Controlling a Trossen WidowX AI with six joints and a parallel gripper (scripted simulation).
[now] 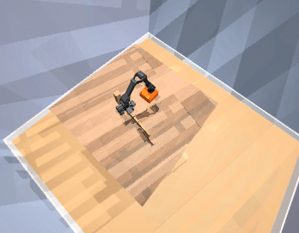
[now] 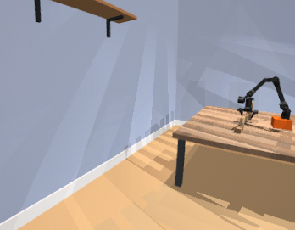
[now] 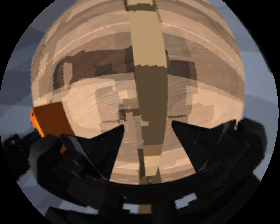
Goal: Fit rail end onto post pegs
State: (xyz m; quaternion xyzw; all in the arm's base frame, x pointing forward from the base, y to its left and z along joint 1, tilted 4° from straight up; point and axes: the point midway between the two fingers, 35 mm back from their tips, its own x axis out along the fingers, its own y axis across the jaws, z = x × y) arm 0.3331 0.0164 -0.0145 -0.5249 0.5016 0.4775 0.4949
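Note:
The long wooden rail (image 1: 138,124) (image 3: 149,42) runs lengthwise under the gripper; in the wrist view it passes up the middle, partly in shadow. My gripper (image 1: 126,108) (image 2: 247,113) (image 3: 148,125) is open, with one black fingertip on each side of the rail and a gap on both sides. A pale wooden piece (image 1: 117,95) shows beyond the gripper in the top view. Whether it is the post or the footboard block is too small to tell. The pegs, the holes and the rail's seating in the bracket cannot be made out.
The arm's orange base (image 1: 149,95) (image 2: 281,122) (image 3: 52,119) stands to one side of the rail, on the left in the wrist view. The wooden table (image 1: 90,127) (image 2: 206,130) lies under everything. A wall shelf (image 2: 85,2) hangs far off.

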